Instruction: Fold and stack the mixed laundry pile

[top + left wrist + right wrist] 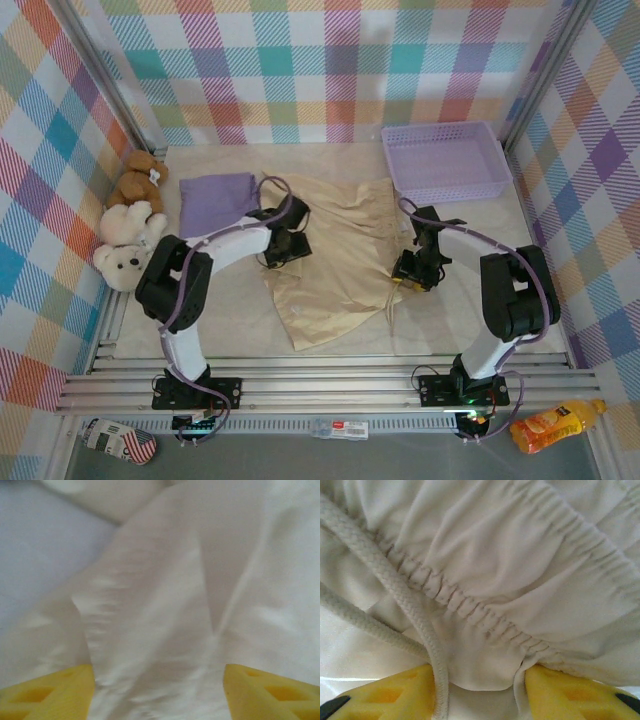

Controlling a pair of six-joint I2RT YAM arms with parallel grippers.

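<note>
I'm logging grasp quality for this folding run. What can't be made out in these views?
Right wrist: whether the right tool grips the waistband of the cream garment; the bottom edge cuts off its fingers.
Left wrist: which part of that garment lies under the left tool; blurred, too close.
Top: the print on the small packet, too small.

I have the spread garment (335, 260) lying in the middle of the table (230, 330), with the folded shirt (217, 202) just beside its far left corner. The basket (445, 160) sits behind the garment, in the far right corner. Two teddy bears (125, 235) lie against the left wall, one behind the other. My left gripper (285, 245) is on the garment's left edge, my right gripper (412, 270) on its right edge.
</note>
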